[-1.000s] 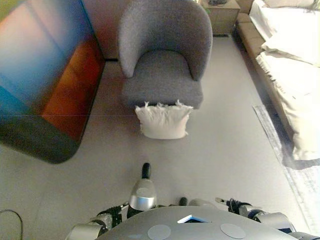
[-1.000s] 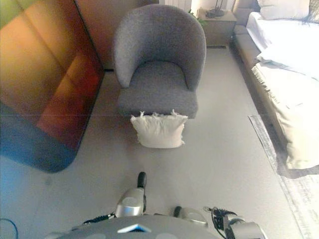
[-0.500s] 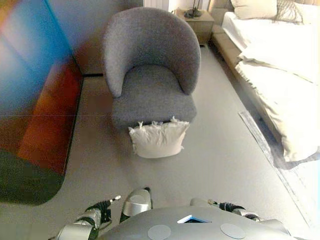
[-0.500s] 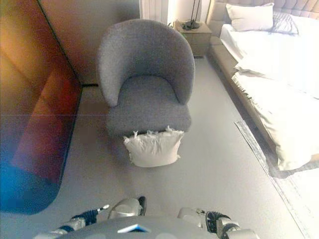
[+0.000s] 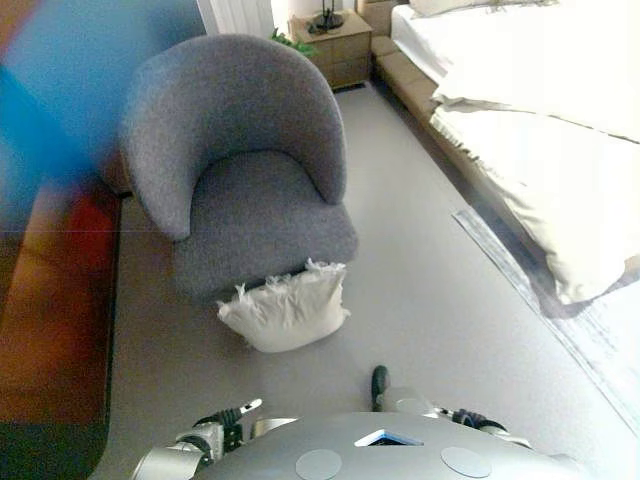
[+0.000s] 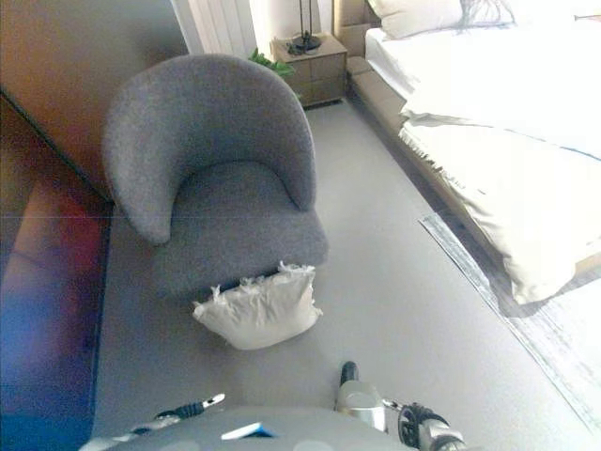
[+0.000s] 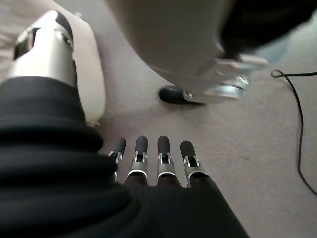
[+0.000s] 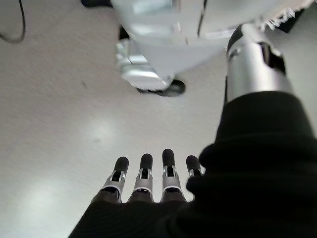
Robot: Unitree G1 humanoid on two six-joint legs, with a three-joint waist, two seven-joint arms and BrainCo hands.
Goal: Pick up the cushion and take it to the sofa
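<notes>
Silver fingers (image 7: 140, 157) straight, hands empty.

Bare floor (image 5: 420, 310) runs open from lower centre to the cushion (image 5: 287, 310) at mid-frame. The armchair (image 5: 240, 170) blocks directly behind it; the bed (image 5: 540, 130) walls the right side.

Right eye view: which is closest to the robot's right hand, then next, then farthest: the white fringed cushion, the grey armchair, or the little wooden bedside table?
From the right hand, low in the view:
1. White fringed cushion, on the floor just ahead, slightly left, leaning on the chair's front.
2. Grey upholstered armchair, behind the cushion.
3. Small wooden bedside table, far back beside the bed.
</notes>
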